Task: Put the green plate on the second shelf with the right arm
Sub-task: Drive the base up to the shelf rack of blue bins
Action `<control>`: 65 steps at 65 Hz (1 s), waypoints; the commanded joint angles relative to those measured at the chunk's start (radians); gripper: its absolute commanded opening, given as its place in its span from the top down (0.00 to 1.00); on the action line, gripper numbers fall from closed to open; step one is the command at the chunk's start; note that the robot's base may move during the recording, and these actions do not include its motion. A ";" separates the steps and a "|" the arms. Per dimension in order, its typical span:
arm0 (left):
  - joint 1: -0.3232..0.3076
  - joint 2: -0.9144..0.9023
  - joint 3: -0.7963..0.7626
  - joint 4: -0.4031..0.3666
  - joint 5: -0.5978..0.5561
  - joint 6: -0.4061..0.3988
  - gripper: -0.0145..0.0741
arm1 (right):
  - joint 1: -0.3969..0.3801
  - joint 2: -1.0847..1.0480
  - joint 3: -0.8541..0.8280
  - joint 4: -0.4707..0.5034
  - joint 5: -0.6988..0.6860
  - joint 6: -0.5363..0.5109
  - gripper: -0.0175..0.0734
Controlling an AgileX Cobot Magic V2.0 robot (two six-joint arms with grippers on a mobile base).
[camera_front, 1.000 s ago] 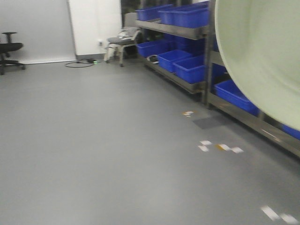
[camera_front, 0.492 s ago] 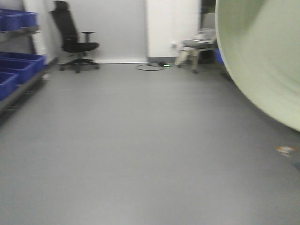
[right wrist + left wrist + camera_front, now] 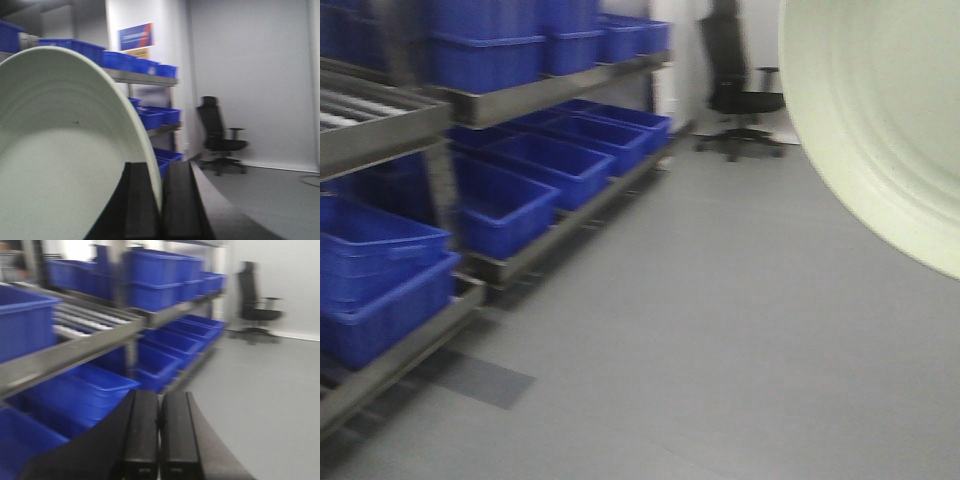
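Blue plastic bins (image 3: 510, 60) fill a metal shelving rack (image 3: 535, 95) that runs along the left of the front view. They sit on several tiers, and the lowest row sits just above the grey floor (image 3: 720, 330). A black office chair (image 3: 740, 90) stands at the far end of the rack, near a pale wall (image 3: 250, 60). The whole scene is blurred.

From the left wrist view the rack is close. One tier is a bed of metal rollers (image 3: 85, 322), with bins stacked above and below it. The left end effector (image 3: 160, 400) has its two black fingers pressed together with nothing between them, and it points towards the rack's lower bins.

A blue sign (image 3: 135, 36) hangs high on the wall in the right wrist view, above more bins on an upper shelf.

The green plate (image 3: 60, 150) is held in the air, tilted up on its edge, well apart from any shelf. The right end effector (image 3: 159, 172) pinches its rim. One finger lies against the ringed inner face and the other behind the plate, so the plate's body rises up and to the left of the fingers. In the front view the plate (image 3: 880, 110) fills the upper right corner very close to the camera, and the frame cuts it off
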 commanded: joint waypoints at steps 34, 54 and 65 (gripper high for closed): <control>0.000 -0.019 0.040 -0.003 -0.090 -0.002 0.69 | -0.005 -0.012 -0.024 0.002 -0.108 0.000 0.75; 0.000 -0.019 0.040 -0.003 -0.090 -0.002 0.69 | -0.005 -0.012 -0.024 0.002 -0.108 0.000 0.75; 0.000 -0.019 0.040 -0.003 -0.090 -0.002 0.69 | -0.005 -0.012 -0.024 0.002 -0.107 0.000 0.75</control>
